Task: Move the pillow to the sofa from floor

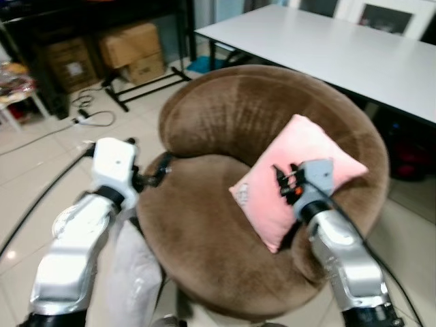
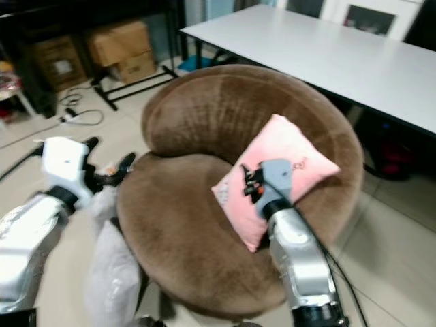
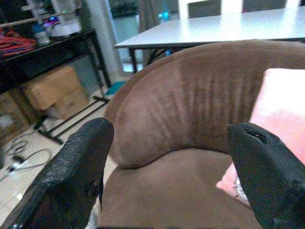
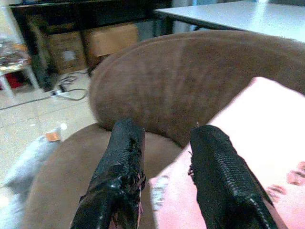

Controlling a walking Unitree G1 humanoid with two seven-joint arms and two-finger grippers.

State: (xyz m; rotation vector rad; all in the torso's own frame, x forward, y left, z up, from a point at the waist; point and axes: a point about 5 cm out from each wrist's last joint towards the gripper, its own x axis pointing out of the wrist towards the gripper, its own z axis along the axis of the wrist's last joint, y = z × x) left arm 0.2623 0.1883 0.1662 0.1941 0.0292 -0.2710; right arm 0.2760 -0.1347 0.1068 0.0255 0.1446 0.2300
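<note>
- The pink pillow (image 1: 300, 174) lies on the seat of the round brown sofa (image 1: 218, 109), tilted up against the curved backrest on the robot's right side, one corner pointing down toward the seat's front.
- The right end effector (image 4: 164, 179) hovers over the pillow's lower part; in the right wrist view its two black fingers (image 4: 119, 176) stand a little apart with the pillow's edge and the sofa seat seen between them, and they hold nothing.
- The left end effector (image 3: 167, 176) is at the sofa's left edge, aimed at the backrest; its fingers (image 3: 76, 171) are spread wide and grip nothing.
- A pale grey bundle of cloth or plastic (image 2: 112, 266) sits on the floor just beside the sofa's left flank, below the left arm; what it is cannot be told.
- Behind the sofa stands a long white desk (image 1: 354, 48), its near edge close to the backrest.
- To the far left, cardboard boxes (image 1: 129, 48) rest under dark shelving, with a black stand's feet (image 1: 146, 85) and a white cable (image 1: 95, 119) on the tiled floor (image 1: 41, 157).
</note>
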